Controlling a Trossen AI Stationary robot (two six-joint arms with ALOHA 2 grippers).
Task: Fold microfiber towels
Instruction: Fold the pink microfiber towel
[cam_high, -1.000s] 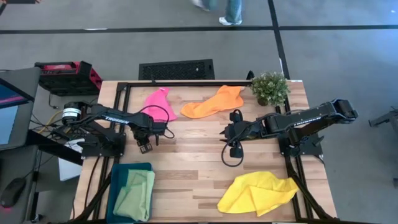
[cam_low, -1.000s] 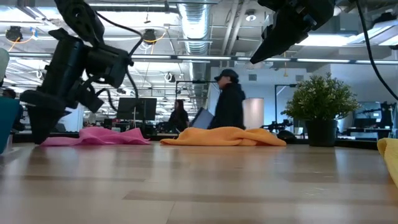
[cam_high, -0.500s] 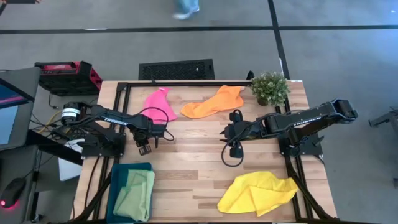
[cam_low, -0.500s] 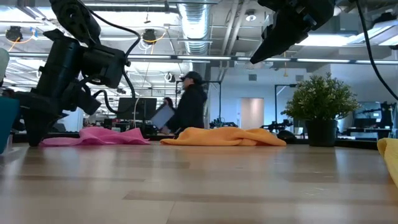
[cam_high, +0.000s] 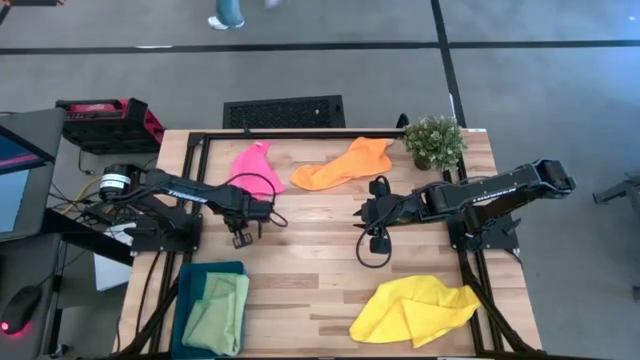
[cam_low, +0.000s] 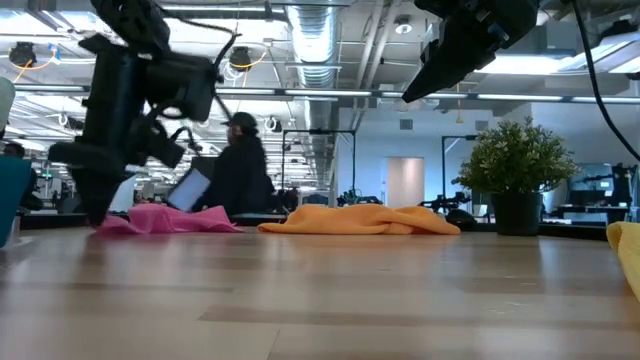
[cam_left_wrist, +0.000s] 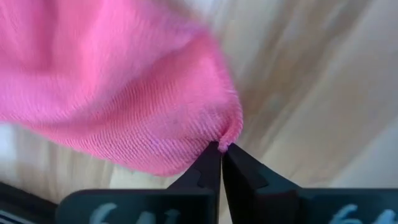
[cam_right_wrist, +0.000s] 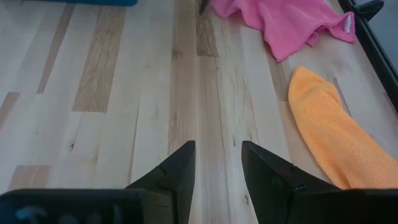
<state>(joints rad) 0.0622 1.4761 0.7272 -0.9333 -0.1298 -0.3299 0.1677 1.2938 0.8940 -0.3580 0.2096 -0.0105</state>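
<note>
The hot pink towel (cam_high: 255, 165) lies crumpled at the table's far left. My left gripper (cam_left_wrist: 221, 149) is shut on its near corner, just off the wood. The orange towel (cam_high: 345, 163) lies spread at the far middle. The yellow towel (cam_high: 415, 310) lies bunched at the near right. A light green towel (cam_high: 218, 315) rests inside the teal bin (cam_high: 195, 280). My right gripper (cam_right_wrist: 217, 162) hangs open over bare wood at the table's middle, well above it, touching nothing. My left gripper pinches the pink towel's near corner (cam_left_wrist: 225, 138) between the very tips of its two fingers; one layer or several I cannot tell. The fingers (cam_low: 95, 205) come from above, pointing down. The cloth puckers at the tips, and the rest of the towel (cam_low: 170, 218) lies slack on the table.
A potted plant (cam_high: 434, 140) stands at the far right corner. A black frame rail (cam_high: 300, 131) runs along the far edge. Bare wood lies between the two arms and toward the near middle. A person (cam_low: 235, 170) walks past in the room behind.
My left gripper has shut on the pink towel's near corner and shifted a little toward the table's right edge, low over the wood. The towel's left end has drawn in with it. The person behind the table has walked leftward.
</note>
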